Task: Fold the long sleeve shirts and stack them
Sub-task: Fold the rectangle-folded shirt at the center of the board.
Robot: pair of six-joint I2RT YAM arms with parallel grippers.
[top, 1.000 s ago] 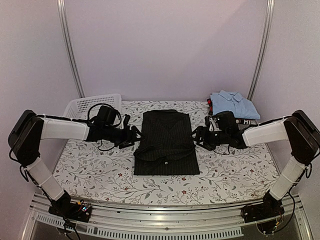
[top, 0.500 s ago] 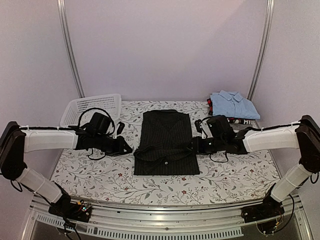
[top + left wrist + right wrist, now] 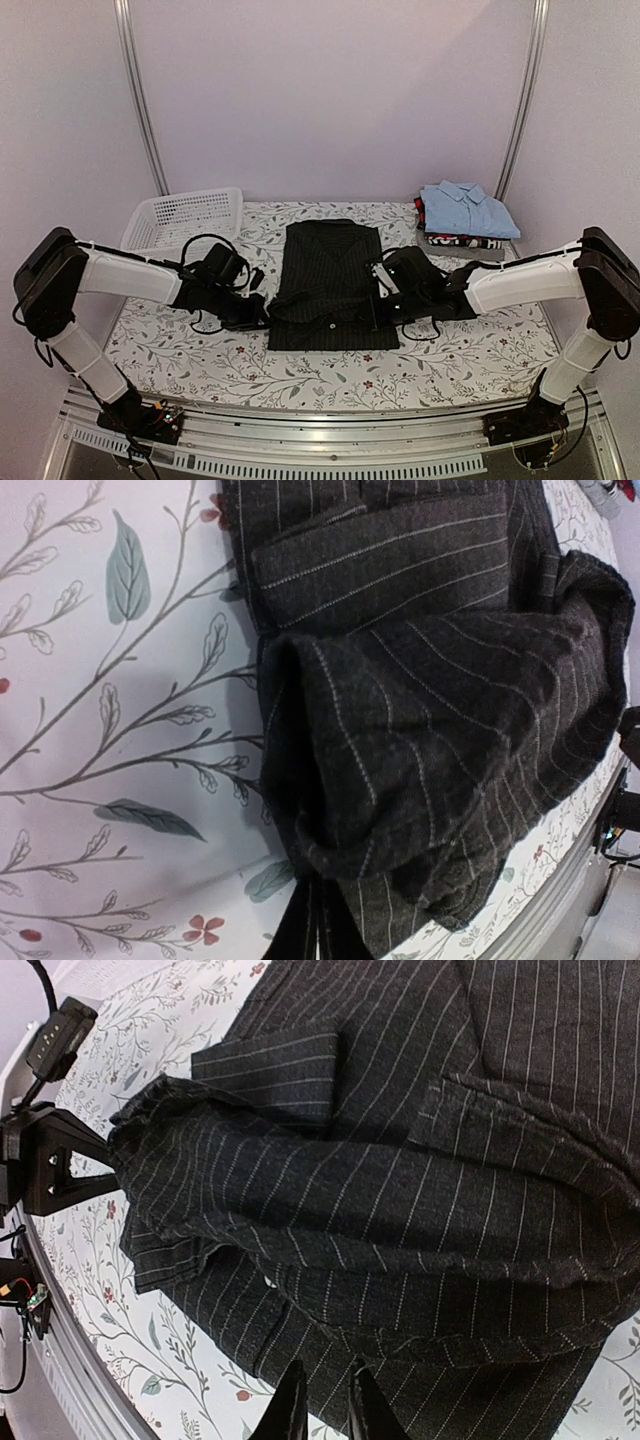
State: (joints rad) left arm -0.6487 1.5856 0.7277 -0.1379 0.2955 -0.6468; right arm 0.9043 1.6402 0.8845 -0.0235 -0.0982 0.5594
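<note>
A fixed camera looks down from high above and behind the robot, with the black shirt [image 3: 333, 290] at centre and the whole table [image 3: 450, 350] around it. The left wrist camera sits very close at the shirt's left edge and faces across the cloth; the left gripper [image 3: 308, 932] enters at the bottom. The right wrist camera sits slightly farther off at the shirt's right edge and faces across it, with the right gripper [image 3: 325, 1405] at the bottom. All three views share the shirt's bunched near half.
</note>
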